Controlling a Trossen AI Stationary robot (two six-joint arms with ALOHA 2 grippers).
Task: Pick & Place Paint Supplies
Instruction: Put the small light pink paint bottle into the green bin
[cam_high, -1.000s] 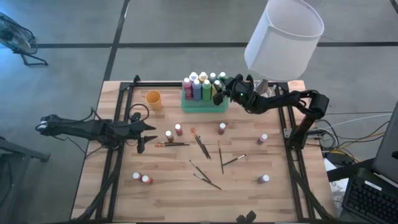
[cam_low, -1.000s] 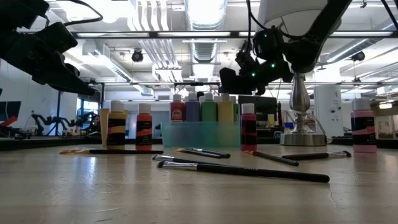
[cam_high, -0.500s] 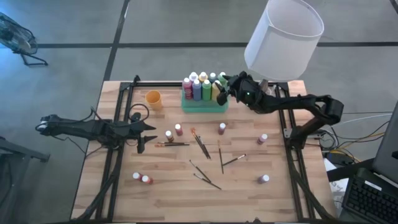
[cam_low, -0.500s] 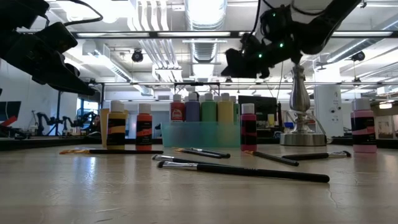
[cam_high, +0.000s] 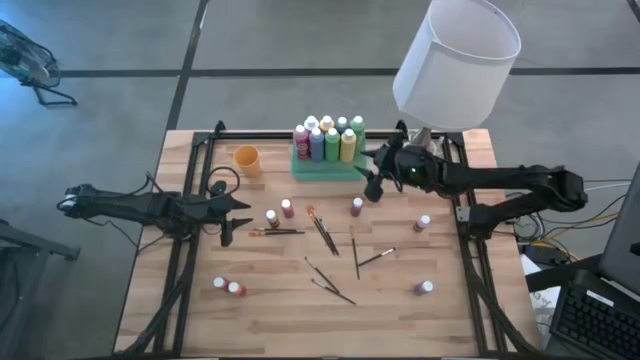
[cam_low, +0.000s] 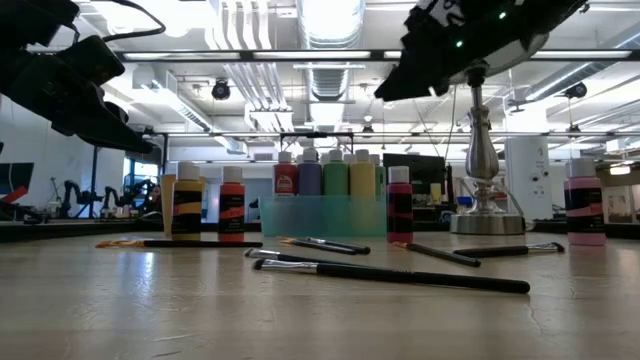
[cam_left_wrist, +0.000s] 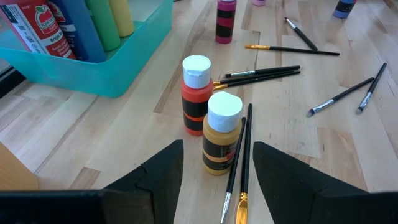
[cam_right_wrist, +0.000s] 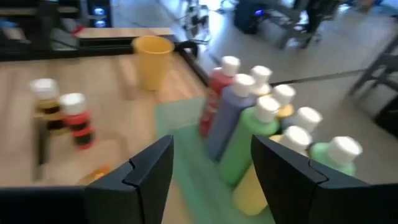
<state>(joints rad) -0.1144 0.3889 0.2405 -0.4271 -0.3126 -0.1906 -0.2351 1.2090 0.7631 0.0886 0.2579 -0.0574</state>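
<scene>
- Overhead: wooden table (cam_high: 270, 310) with a green tray (cam_high: 327, 165) at the far edge, packed with bottles (cam_high: 332, 142). Loose bottles and thin brushes (cam_high: 322, 232) lie scattered mid-table. Right gripper (cam_high: 373, 186) hangs just beside the tray, fingers apart, holding nothing. Left gripper (cam_high: 232, 218) waits near two bottles, fingers spread and empty.
- Table level: tray bottles stand upright in a row; a long brush (cam_low: 390, 273) lies flat in front.
- Left wrist: fingers parted toward a red bottle (cam_left_wrist: 196, 94) and a tan bottle (cam_left_wrist: 221, 133), standing close together. These look light, rigid and smooth; I'd grip across the body, below the cap.
- Right wrist: fingers open above the tray's bottles; an orange cup (cam_right_wrist: 152, 60) stands beyond. Brushes look slim and featherlight, best pinched mid-handle.
</scene>
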